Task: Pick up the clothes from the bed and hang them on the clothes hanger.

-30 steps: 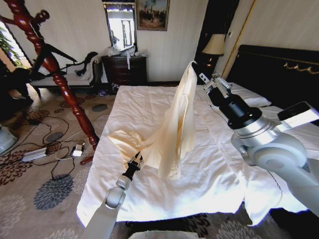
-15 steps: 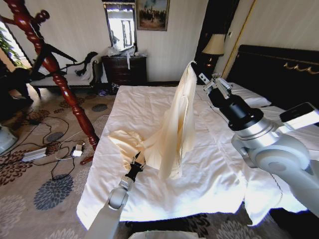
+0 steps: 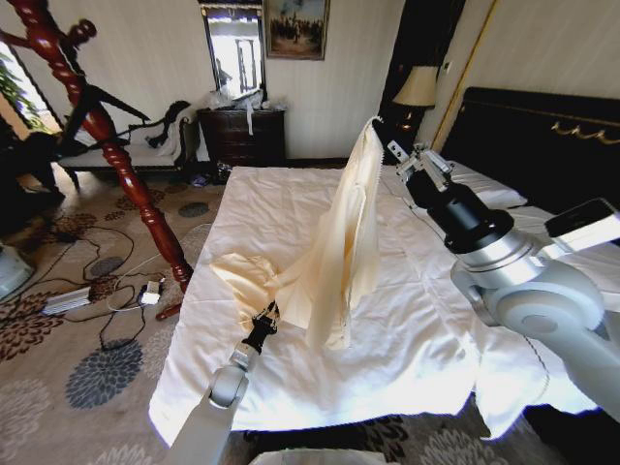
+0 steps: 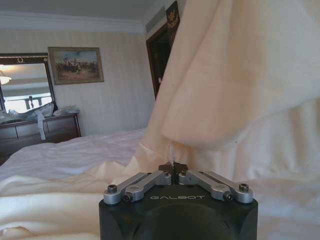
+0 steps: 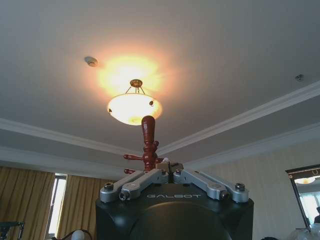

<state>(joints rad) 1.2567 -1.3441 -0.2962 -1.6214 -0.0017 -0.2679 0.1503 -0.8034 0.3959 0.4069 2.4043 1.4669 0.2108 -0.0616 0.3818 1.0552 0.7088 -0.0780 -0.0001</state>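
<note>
Right pincer [image 3: 381,136] pinches the cream clothes [image 3: 339,252] up; left pincer [image 3: 268,315] closed on a thin bit of them.

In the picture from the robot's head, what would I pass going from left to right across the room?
Wooden coat stand → left gripper at the top's low edge → cream top held up over the bed → right gripper at the top's peak → dark headboard.
</note>
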